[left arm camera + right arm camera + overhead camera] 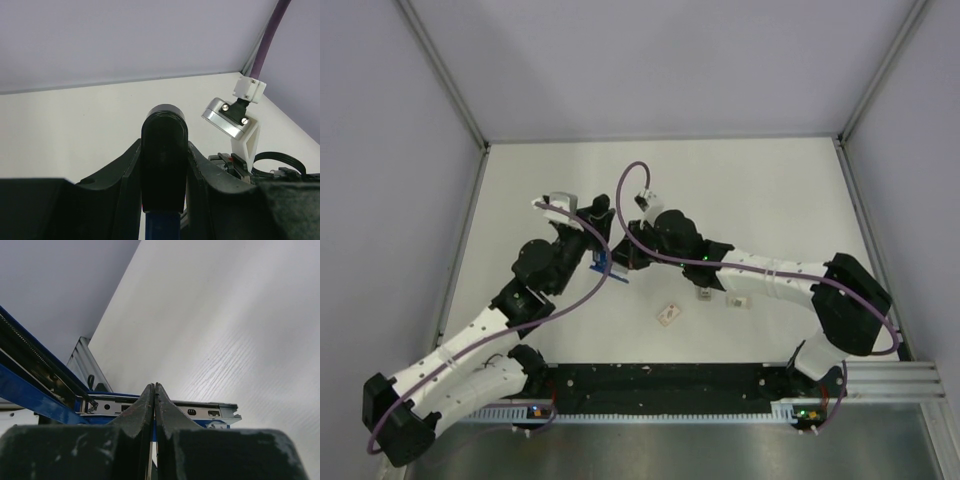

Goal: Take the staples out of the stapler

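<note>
Stapler (603, 262) is held off the bench (770, 190), mid-bench, between the two arms. It is opened up: in the right wrist view the blue arm swings away up-left and the metal magazine (200, 411) lies exposed.

Left pincer (165, 170) is clenched on the stapler, with the black rounded end sticking up between its fingers (131, 167). Right pincer (154, 390) sits just in front of the magazine, with its jaws pressed together tip to tip. Can't tell whether a thin staple strip is pinched in them.

A small pale scrap (669, 316) lies on the bench, base-side of the stapler and apart from it. Two more pale bits (703, 294) lie right of the scrap. All are too small to ID, possibly staples.

Step, as judged: the extraction phase, with the left arm bracing and the right arm working at the magazine. Next move likely calls for the left to hold steady. The right should pull straight along the magazine, away from the stapler, then drop whatever comes out on the bench.
</note>
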Available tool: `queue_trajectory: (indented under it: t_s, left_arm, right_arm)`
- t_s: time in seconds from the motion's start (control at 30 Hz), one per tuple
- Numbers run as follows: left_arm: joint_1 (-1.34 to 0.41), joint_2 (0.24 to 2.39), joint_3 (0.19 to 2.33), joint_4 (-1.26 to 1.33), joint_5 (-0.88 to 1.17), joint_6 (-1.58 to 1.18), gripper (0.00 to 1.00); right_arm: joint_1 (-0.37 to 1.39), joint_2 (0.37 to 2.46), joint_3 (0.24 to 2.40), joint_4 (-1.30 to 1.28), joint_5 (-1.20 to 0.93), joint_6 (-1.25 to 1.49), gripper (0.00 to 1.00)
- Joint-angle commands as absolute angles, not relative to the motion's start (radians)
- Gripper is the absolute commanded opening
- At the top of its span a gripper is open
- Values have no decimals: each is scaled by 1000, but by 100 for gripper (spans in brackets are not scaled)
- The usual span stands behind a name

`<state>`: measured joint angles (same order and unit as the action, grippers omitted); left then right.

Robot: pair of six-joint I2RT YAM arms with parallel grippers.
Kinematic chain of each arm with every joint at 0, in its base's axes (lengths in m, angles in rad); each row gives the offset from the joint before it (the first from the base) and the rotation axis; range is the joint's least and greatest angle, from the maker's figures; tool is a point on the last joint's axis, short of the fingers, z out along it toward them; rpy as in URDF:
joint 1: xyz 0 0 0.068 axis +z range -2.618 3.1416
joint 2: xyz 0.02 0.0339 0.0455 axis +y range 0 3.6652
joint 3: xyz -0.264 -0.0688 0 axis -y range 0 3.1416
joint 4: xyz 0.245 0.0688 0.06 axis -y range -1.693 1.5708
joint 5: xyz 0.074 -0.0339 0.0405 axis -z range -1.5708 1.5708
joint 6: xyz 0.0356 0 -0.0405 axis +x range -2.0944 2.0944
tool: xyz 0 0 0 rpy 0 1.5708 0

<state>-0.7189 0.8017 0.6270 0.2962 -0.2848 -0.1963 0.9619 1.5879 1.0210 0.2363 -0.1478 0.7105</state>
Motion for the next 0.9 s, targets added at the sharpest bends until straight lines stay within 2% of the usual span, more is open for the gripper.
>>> queue_trajectory:
  t_s: [0.0,0.43,0.7,0.87]
  left_arm:
    - [-723,816,670,501,-330,-170,0]
    - [-745,1057,684,712,-437,-98,0]
    - [-792,1213,738,793,-491,-9,0]
    - [-798,1197,730,789,-489,-9,0]
  right_arm:
    - [982,1595,1005,290,-178,752,0]
    - [986,1707,983,483,-363,942,0]
    - [985,1710,992,482,-368,942,0]
    - [982,1701,979,462,-347,928,0]
